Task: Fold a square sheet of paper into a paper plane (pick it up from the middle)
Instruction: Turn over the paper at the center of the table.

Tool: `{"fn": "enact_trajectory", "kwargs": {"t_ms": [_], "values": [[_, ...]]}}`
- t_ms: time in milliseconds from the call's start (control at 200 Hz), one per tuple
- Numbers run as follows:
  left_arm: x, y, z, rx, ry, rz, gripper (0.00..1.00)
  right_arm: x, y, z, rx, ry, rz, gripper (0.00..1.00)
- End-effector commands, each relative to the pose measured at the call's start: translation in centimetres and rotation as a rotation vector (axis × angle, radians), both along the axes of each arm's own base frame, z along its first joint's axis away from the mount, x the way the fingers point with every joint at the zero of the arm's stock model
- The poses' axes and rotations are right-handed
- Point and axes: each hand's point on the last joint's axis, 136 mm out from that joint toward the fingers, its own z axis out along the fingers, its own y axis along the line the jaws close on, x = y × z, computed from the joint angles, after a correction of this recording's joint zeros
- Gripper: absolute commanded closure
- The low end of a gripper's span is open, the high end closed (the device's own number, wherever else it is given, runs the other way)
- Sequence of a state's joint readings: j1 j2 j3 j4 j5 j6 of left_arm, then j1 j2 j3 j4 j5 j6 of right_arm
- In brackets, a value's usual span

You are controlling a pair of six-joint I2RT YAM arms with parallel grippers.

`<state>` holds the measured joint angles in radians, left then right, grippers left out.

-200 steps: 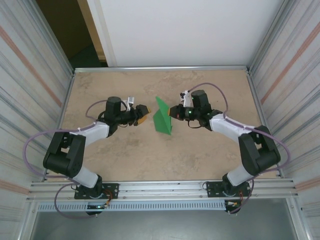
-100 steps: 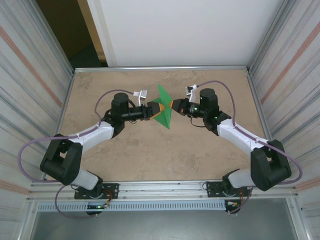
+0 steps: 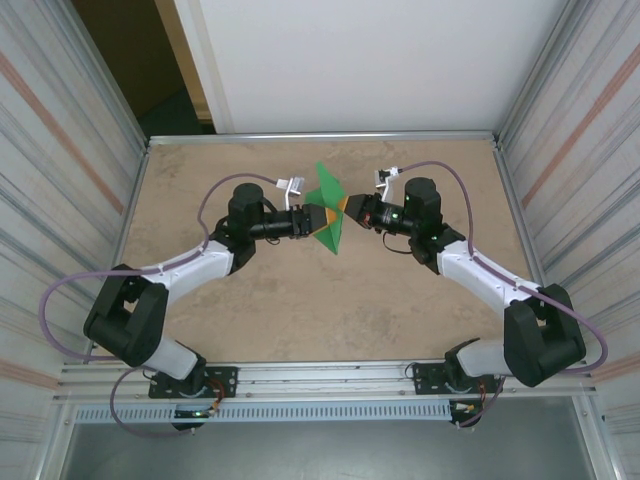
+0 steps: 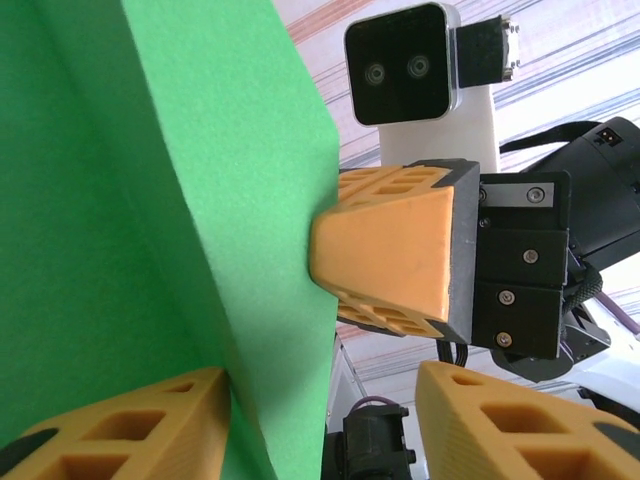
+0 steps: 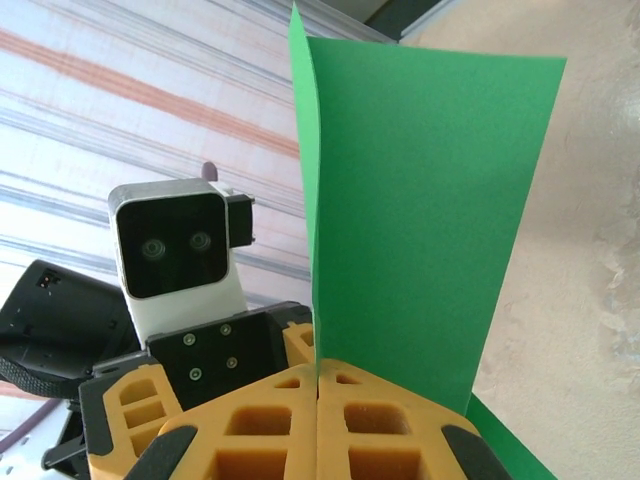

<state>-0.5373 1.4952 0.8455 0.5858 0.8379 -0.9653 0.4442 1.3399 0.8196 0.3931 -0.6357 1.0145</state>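
**tinkerer_42:** ok so what were the jaws up to in that shot?

**yam_fan:** The right jaws were squeezed flat together, both orange pads [image 5: 385, 425] pinching the green sheet of paper [image 5: 420, 200]. In the right wrist view it stood straight up out of the pinch. You could make out a second thin layer along the left edge of the big face, so it was folded over.

**tinkerer_42:** and the left jaws?

**yam_fan:** They were only partway apart and not clamped on anything. In the left wrist view one finger [image 4: 130, 425] sat low on the left, right up against the green face. I couldn't tell for sure if it was touching. The other finger was off to the right with a clear gap, and the paper's edge ran down between the two.

**tinkerer_42:** where was the paper overall?

**yam_fan:** From the top camera it was held up off the bench [image 3: 250, 310], about the middle left to right and in the far half. The left arm [image 3: 190, 265] came at it from the left and the right arm [image 3: 480, 275] from the right, tips nearly nose to nose with the paper between them. The green stuck out to the far side and the near side of where they met.
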Motion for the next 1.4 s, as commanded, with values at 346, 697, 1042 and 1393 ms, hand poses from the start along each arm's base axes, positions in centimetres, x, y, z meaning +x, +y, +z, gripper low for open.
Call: {"fn": "enact_trajectory", "kwargs": {"t_ms": [346, 697, 1042, 1393], "values": [[-0.1, -0.3, 2.2, -0.045, -0.102, -0.014, 0.62, -0.7, -0.7, 2.0, 0.064, -0.028, 0.009, 0.97], [0.2, -0.6, 2.3, -0.07, -0.084, -0.017, 0.72, -0.8, -0.8, 1.8, 0.065, -0.021, 0.015, 0.96], [0.6, -0.1, 1.6, -0.03, -0.102, 0.02, 0.89, -0.6, -2.2, 0.7, -0.016, -0.002, -0.052, 0.66], [1.7, 3.4, -2.8, 0.393, -0.156, 0.152, 0.89, -1.0, -9.1, -2.2, -0.328, 0.022, -0.304, 0.36]]}}
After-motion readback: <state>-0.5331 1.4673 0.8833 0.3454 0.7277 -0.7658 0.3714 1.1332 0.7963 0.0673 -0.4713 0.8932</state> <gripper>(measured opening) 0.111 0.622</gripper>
